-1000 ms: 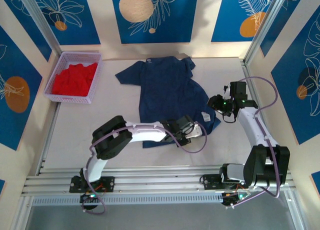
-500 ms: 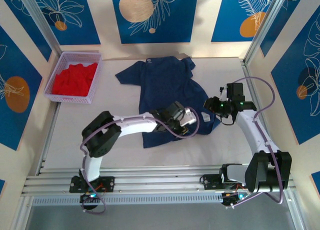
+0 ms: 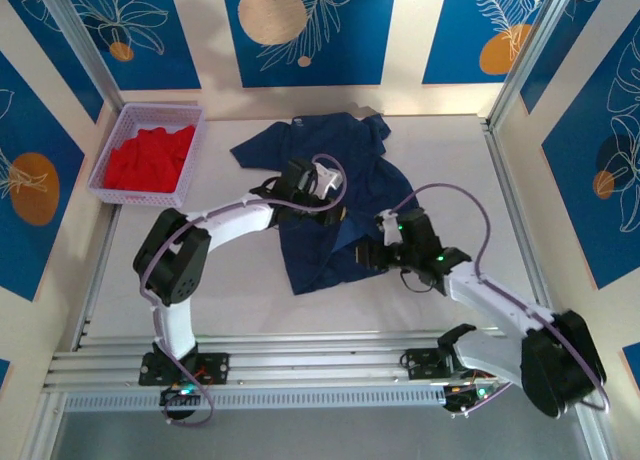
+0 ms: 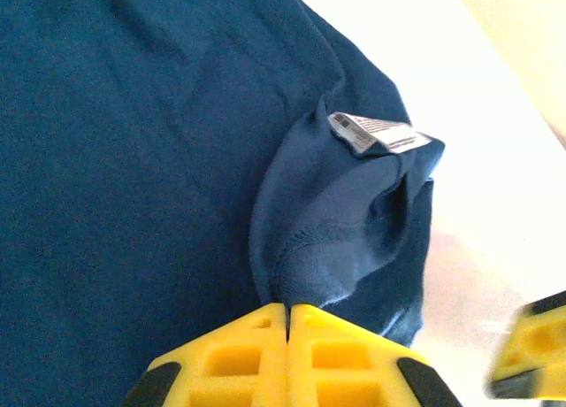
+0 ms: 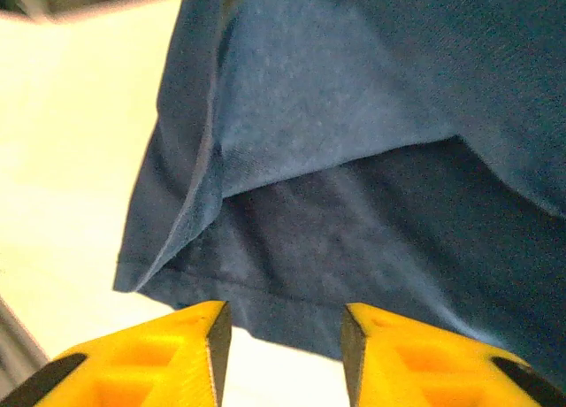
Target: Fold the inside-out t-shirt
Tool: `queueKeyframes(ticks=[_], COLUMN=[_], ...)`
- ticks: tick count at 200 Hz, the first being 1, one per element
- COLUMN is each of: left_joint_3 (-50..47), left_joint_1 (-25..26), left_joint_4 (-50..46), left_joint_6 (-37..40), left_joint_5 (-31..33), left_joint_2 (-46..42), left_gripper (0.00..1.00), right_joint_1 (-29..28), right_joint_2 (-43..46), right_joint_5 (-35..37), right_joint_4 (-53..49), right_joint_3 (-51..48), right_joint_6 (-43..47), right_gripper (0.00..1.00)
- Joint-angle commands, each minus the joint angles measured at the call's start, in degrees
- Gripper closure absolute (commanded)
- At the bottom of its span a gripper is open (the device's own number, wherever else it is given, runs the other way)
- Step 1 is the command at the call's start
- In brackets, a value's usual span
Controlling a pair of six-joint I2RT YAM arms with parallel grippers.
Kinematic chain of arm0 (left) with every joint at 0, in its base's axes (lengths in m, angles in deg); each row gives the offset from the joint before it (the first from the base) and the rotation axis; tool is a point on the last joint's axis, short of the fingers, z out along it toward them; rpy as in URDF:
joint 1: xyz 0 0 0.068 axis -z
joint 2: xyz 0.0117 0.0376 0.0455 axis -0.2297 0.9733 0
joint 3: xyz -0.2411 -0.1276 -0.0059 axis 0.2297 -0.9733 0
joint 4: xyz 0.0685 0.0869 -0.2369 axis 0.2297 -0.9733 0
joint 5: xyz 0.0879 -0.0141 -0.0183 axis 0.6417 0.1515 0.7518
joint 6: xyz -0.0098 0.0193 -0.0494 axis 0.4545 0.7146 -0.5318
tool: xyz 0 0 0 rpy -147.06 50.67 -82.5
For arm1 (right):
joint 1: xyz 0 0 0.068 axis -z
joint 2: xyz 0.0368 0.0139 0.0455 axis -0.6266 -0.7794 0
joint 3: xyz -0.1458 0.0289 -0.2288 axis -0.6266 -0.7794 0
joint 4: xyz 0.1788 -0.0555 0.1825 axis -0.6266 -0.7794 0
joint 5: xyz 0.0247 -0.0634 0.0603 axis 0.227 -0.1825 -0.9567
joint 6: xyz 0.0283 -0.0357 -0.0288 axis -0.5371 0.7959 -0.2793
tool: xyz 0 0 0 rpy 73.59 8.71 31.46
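Two pincers are at the navy t-shirt (image 3: 352,145), which lies spread in the middle of the bench (image 3: 210,290), its collar toward the top of the overhead view. The left pincer (image 4: 288,311) is fully closed and pinches a fold of the cloth, close below the white label (image 4: 376,133). The right pincer (image 5: 285,323) is partly open and holds nothing. The shirt's lower hem lies just beyond its tips. A basket (image 3: 160,108) with a red garment (image 3: 150,158) stands at upper left.
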State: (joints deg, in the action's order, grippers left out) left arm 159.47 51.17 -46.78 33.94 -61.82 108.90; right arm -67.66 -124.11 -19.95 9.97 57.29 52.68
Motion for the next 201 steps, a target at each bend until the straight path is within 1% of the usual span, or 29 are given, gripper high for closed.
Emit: queueKeyframes(ticks=[1,16,46,68,82,98,110,132,147,159,171,201], left_joint_3=[3.18,5.46,8.88,11.20,12.80,14.25,15.00,15.23,15.26,15.30,15.22,15.26], left_joint_1=[-0.92,-1.25,-1.44,-1.51,-1.50,-1.50,-1.55,-1.50,-1.50,-1.50,-1.50,-1.33], left_joint_4=[-2.94,-6.74,-12.75,-15.14,-16.50,-18.54,-20.22,-22.31,-23.46,-24.19,-23.74,-21.21], left_joint_6=[-2.83,-2.27,-1.37,-1.22,-0.67,0.73,2.13,5.02,6.75,7.53,7.43,5.44], left_joint_5=[-6.59,-7.12,-7.88,-8.48,-10.11,-10.52,-9.68,-7.84,-5.37,-4.23,-5.15,-9.11], left_joint_2=[-4.15,-4.89,-7.11,-9.11,-9.82,-10.38,-10.87,-11.97,-12.25,-12.18,-12.34,-13.27], left_gripper=[1.00,1.00,1.00,1.00,1.00,1.00,1.00,1.00,1.00,1.00,1.00,1.00], right_joint_1=[-5.18,-7.15,-8.21,-9.58,-10.05,-10.51,-10.25,-8.43,-7.00,-5.86,-5.29,-5.80], right_joint_2=[-8.12,-13.19,-21.10,-25.32,-27.41,-29.29,-30.48,-30.51,-28.57,-27.19,-26.78,-28.42], right_joint_5=[6.08,9.87,14.39,18.23,20.41,22.97,24.64,22.97,18.98,16.76,17.54,21.58], right_joint_4=[20.42,24.12,31.62,36.30,38.55,40.64,41.48,42.57,44.16,42.53,39.98,38.24], right_joint_3=[-1.92,-1.04,0.15,0.25,0.62,1.10,1.47,0.74,-0.95,-1.11,-0.44,1.15], right_joint_6=[4.84,6.75,8.95,11.97,14.36,17.34,19.06,19.87,20.63,20.81,21.07,20.50], right_gripper=[0.64,0.66,0.68,0.70,0.71,0.73,0.75,0.75,0.75,0.75,0.74,0.74])
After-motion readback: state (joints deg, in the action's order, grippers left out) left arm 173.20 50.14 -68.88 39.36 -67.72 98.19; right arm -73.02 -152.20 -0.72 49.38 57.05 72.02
